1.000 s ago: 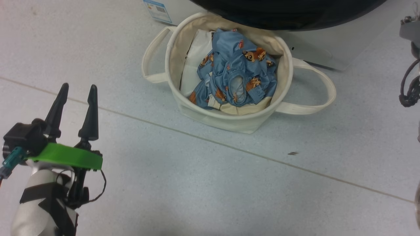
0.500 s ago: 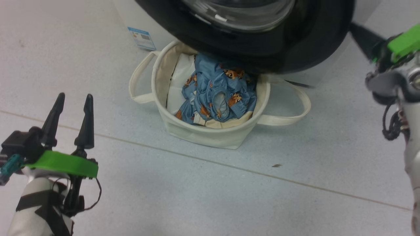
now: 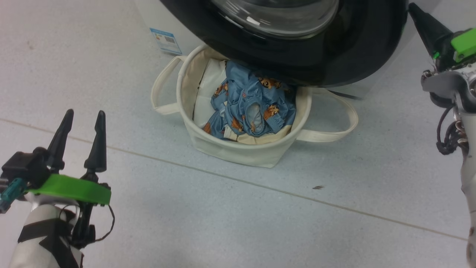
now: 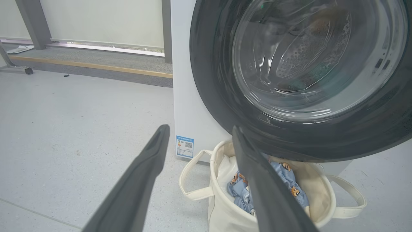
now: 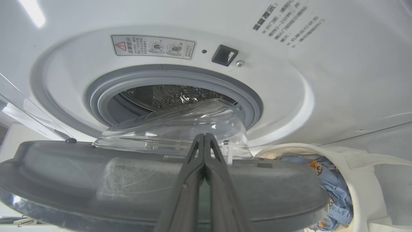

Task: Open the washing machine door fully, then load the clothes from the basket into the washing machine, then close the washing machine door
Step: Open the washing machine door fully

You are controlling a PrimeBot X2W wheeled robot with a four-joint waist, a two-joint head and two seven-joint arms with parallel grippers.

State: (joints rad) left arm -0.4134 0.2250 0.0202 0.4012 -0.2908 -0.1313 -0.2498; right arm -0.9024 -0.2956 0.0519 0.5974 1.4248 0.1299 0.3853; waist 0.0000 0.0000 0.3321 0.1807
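Two dark fingers of the left gripper (image 3: 85,112) stand spread wide and empty at the lower left of the head view, above a pale grey speckled floor (image 3: 223,230). A thin seam (image 3: 238,181) crosses the floor slantwise, with a small dark speck (image 3: 317,187) just beyond it. Bare floor lies between this gripper and the basket (image 3: 241,146), which sits well apart from it.

The basket stands upright on the floor, its strap handles (image 3: 336,134) looping out to either side. The clothes (image 3: 254,106) lie bunched inside, beside a plain white lump (image 3: 205,95). The washing machine door (image 3: 353,59) hangs partly open, and its black rim overhangs the basket's far edge and covers the top of the clothes.

At the upper right, the right gripper (image 3: 413,8) is pressed shut on nothing, just beside the door's rim; whether it touches I cannot tell. Its wrist view looks along the door's inner face to the washing machine (image 5: 322,83), showing the grey gasket (image 5: 96,96) and the perforated drum (image 5: 161,95) behind the glass bowl.

The left wrist view adds the room beyond: a blue label (image 4: 184,146) low on the washer's side, open floor to its left, a tan strip (image 4: 96,66) along the wall's foot and a grey post (image 4: 32,22).
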